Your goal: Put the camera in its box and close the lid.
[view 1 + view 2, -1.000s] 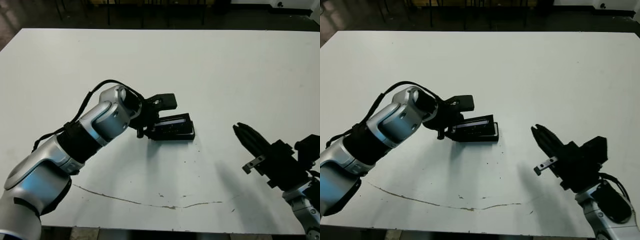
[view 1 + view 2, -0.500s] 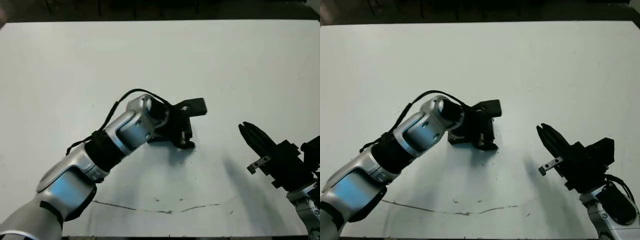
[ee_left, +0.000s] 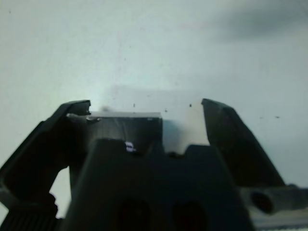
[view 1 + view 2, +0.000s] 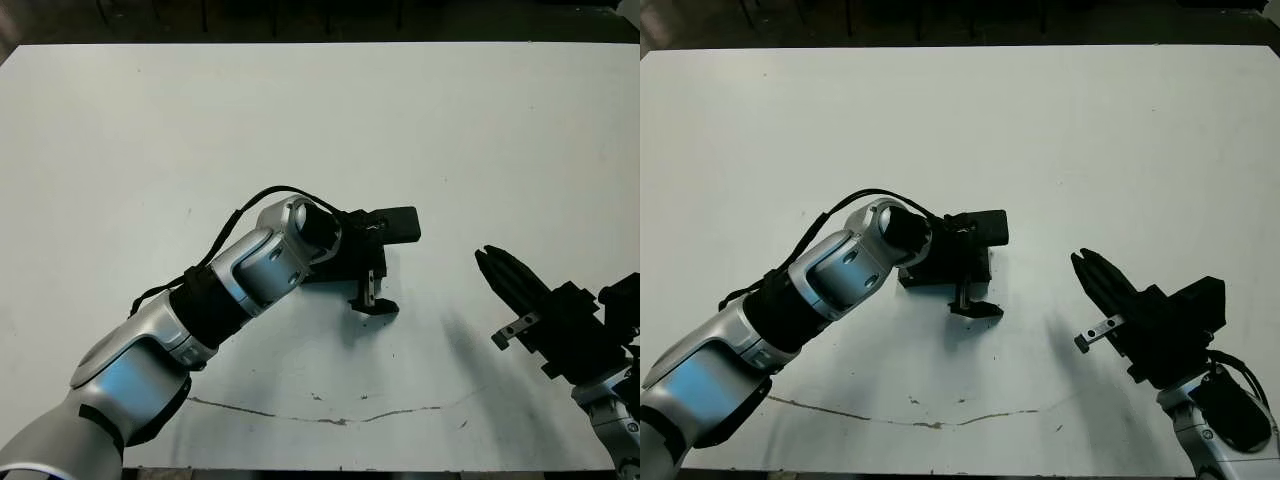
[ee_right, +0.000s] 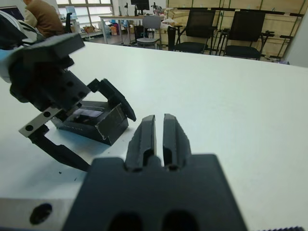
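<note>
Two grippers show: the left gripper point(image 5: 91, 127) spread wide astride the box point(image 5: 94, 121) at mid-table, the right gripper point(image 5: 159, 136) pinched empty, well apart. Closing seems in hand; whether the lid is seated is unclear, so pressing follows.

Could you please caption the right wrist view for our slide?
Shut right gripper waits while open left gripper straddles the black box.

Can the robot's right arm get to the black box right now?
Probably not easily. The left gripper sits over the box, fingers spread around it, blocking the near side. The right gripper hangs apart, across bare table.
</note>
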Available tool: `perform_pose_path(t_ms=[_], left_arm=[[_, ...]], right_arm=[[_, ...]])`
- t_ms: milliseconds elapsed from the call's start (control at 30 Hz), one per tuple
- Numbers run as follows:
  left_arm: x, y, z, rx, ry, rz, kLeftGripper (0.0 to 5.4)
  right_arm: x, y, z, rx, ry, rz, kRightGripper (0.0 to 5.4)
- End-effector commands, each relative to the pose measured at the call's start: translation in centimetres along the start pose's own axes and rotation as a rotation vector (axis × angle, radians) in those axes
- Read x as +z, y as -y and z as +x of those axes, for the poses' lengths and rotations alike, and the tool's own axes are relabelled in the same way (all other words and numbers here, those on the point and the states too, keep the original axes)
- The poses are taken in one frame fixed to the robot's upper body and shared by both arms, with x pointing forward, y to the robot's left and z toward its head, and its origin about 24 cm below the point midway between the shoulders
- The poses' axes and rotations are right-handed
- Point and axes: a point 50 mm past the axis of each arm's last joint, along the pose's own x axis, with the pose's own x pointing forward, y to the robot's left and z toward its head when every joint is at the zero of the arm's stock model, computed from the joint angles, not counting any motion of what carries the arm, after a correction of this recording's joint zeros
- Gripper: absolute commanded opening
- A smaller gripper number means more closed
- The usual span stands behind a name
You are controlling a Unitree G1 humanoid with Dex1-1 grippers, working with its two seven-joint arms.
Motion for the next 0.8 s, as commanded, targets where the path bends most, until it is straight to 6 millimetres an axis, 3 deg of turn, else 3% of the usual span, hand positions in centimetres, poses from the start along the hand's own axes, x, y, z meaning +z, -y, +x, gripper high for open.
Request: perform_pose_path(t_ms=[33,433,800], left_arm=[[-0.3,1.5,1.3,-0.096,-0.023,0.013,5.39],[-0.9,0.5,0.6,-0.047,0.015,0.001,5.39],[-1.6,-0.6,-2.0,0.043,0.117,-0.019,5.39]], right_arm=[[-0.6,0.1,0.0,0.006,-0.030,0.011,0.00],[-1.0,0.2,0.0,-0.004,-0.033,-0.006,0.00],[-1.5,0.5,0.1,0.015,-0.042,0.018,0.00]])
